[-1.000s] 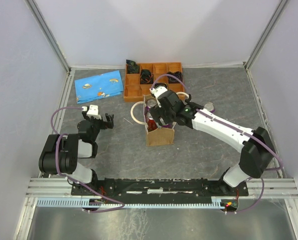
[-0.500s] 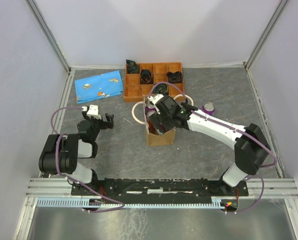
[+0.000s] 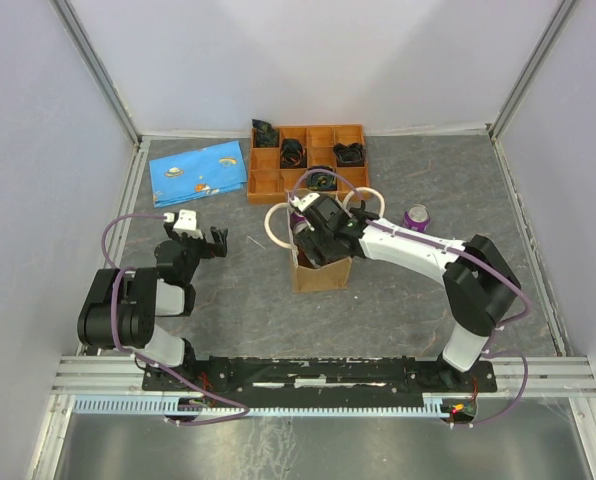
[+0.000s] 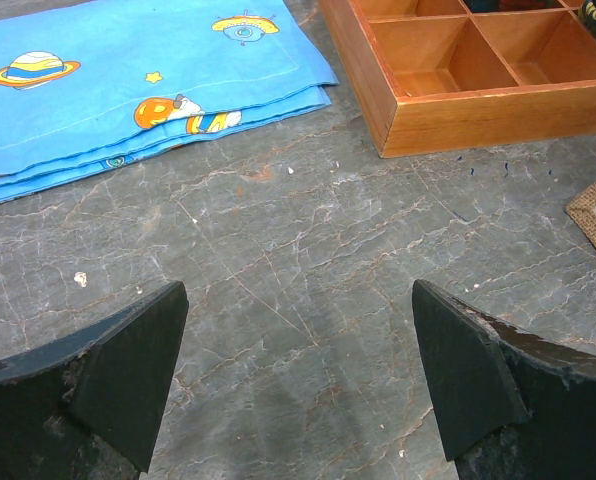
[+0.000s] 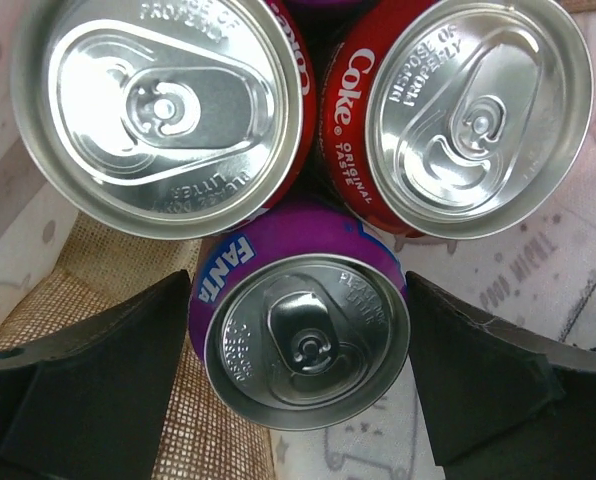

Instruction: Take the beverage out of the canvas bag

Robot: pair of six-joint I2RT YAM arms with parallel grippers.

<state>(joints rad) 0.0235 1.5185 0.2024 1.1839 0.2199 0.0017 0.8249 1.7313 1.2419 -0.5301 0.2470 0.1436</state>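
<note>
Top external view: canvas bag [image 3: 323,272] stands upright on the grey table [image 3: 398,290], just ahead of the orange compartment tray [image 3: 268,182]. Its two cream rope handles [image 3: 276,222] flop outward, one to each side. The right arm reaches across from its base, and the right gripper [image 3: 314,238] is down in the bag's open mouth. A separate purple can [image 3: 416,217] stands on the table to the right of the bag, well apart from it. A blue cloth [image 3: 198,172] with planet print lies flat beside the tray's left end.

Right wrist view: three can tops sit packed together inside the bag. There is a purple Fanta can [image 5: 303,330] nearest the camera, a Coke can [image 5: 463,110] behind it to the right and a red can [image 5: 163,110] behind it to the left. The jaws are spread wide, with one finger [image 5: 88,395] on each side of the Fanta can. Cannot tell whether the pads touch it.

Left wrist view: left gripper [image 4: 298,330] hangs over bare table near the cloth and the tray corner. Jaws wide apart, nothing between them.
</note>
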